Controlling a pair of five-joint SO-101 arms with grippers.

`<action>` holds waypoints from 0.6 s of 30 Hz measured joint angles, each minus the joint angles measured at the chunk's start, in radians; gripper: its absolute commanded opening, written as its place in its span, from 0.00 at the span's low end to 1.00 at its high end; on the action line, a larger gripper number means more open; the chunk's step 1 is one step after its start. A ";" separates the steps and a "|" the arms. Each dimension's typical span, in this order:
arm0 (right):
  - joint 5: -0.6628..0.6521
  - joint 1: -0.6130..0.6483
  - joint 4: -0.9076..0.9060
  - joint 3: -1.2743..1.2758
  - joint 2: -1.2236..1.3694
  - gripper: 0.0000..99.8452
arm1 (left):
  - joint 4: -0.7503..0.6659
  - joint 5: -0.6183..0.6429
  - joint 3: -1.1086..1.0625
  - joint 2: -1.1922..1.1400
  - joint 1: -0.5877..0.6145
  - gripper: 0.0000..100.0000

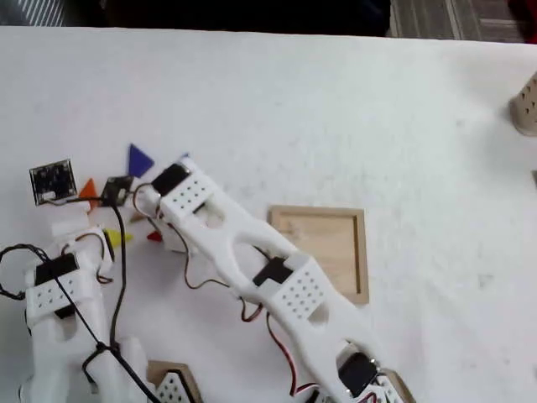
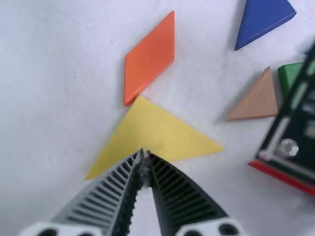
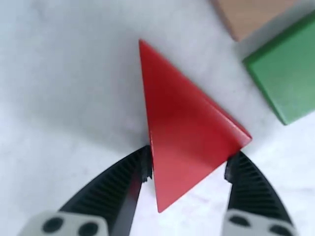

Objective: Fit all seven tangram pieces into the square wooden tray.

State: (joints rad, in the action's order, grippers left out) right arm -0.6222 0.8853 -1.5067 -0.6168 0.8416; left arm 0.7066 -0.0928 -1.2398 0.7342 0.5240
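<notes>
Tray (image 1: pixel 362 252) shows bare wood; right jaws clamp red triangle (image 3: pixel 187 137), left jaws together at yellow triangle (image 2: pixel 152 137).

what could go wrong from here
The right pincer grips the red triangle on slanting edges, so it may twist or slip out. The green piece lies close and could get nudged. The left pincer, shut, sits at the yellow triangle, with the orange parallelogram right beside it; pushing may shove both.
</notes>
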 measured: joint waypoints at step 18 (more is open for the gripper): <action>0.245 -0.048 0.000 0.000 0.028 0.15 | 0.000 0.000 0.000 0.000 0.000 0.02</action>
State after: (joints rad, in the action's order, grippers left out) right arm -0.3767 0.8378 -1.5067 -0.6168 0.8692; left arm 0.7066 -0.0928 -1.2398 0.7342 0.5240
